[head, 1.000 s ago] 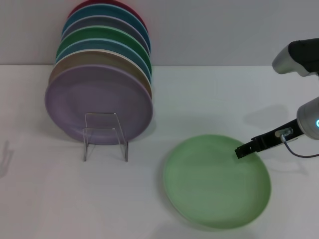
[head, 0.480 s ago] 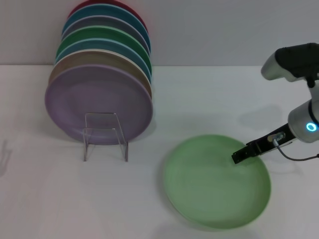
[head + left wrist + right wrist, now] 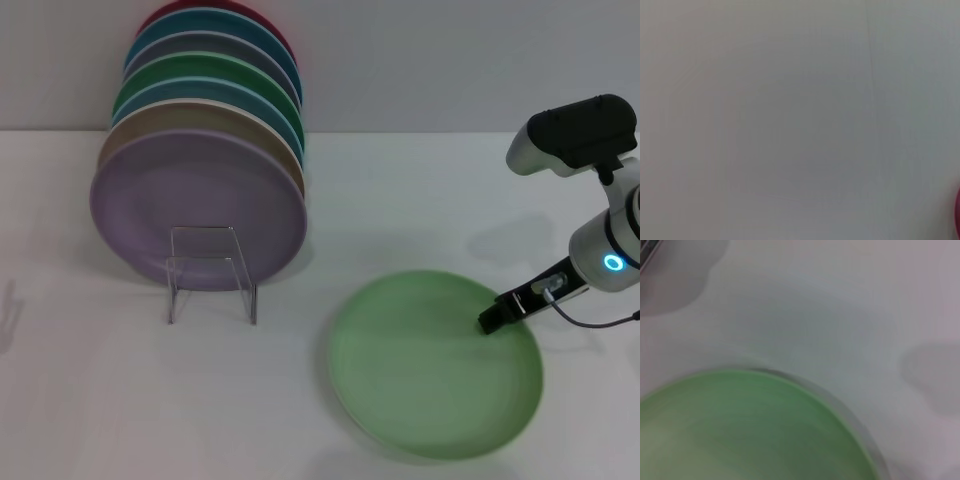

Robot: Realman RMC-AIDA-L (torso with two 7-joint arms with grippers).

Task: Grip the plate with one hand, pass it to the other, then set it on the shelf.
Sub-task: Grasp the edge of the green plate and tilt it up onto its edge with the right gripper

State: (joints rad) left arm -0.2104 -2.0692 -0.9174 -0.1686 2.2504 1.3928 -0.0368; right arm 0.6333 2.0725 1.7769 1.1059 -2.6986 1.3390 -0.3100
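Note:
The pale green plate lies flat on the white table at the front right. It fills the lower part of the right wrist view as a green disc. My right gripper reaches in from the right, its dark tip over the plate's right rim; whether it touches the rim is unclear. The shelf, a small clear wire rack, stands at the left with several plates leaning in it. My left gripper is out of view; its wrist camera shows only a blank pale surface.
The rack's front plate is lilac, with tan, blue, dark green, teal and red plates stacked behind it toward the wall. Bare white table lies between the rack and the green plate.
My right arm has barely moved and its dark tip is still over the plate's right rim. The plate and the rack have not moved.

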